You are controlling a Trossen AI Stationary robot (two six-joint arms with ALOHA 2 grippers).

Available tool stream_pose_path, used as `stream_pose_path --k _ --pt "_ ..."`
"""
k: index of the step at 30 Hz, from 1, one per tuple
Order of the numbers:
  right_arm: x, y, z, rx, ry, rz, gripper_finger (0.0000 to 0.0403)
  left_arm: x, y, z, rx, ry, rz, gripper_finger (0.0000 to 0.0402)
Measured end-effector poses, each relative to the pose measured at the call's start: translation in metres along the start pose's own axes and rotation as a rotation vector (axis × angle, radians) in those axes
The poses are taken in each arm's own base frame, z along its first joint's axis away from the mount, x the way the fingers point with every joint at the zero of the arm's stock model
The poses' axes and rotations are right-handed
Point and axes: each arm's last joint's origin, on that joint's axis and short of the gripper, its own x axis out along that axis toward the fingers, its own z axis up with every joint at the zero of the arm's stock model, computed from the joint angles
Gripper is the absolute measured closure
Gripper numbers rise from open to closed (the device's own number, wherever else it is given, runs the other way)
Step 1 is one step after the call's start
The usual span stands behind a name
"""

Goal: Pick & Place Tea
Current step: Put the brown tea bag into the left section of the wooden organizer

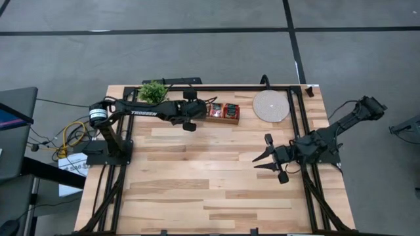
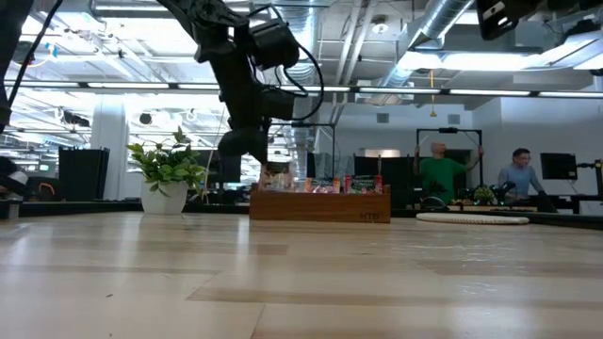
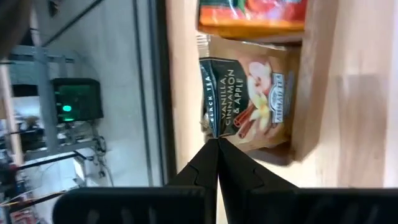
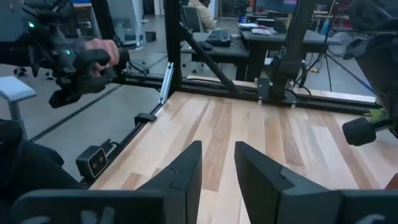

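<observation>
**Left claw pinches a sachet at the tray**

Left wrist view: the left claw [image 3: 217, 144] is pinched tight on the edge of a pale tea sachet [image 3: 252, 102], which lies flat, its dark band toward the worktop's [image 1: 216, 183] back edge. The wooden tray [image 1: 224, 113] sits near that back edge, red sachets [image 1: 230, 110] inside. The right claw [image 1: 261, 162] waits, fingers slightly parted, by the right edge.

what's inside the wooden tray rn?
Wooden tray holds red-orange tea sachets; a pale sachet is pinched by the left tool. The leftmost compartment is hidden under that arm.
</observation>
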Motion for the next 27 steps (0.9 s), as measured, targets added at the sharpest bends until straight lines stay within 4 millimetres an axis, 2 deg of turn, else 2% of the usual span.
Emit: stream_pose_path --k 11,23,27 --pt "0.006 0.001 -0.003 0.008 0.013 0.0 0.0313 0.024 0.001 -0.005 -0.023 0.01 -0.05 0.0401" --pt "0.007 0.002 -0.003 0.024 0.013 0.0 0.0313 0.025 0.001 -0.005 -0.034 0.004 -0.061 0.0401" --pt "0.007 0.002 -0.003 0.024 0.012 0.0 0.0313 0.025 0.001 -0.005 -0.034 0.004 -0.061 0.0386"
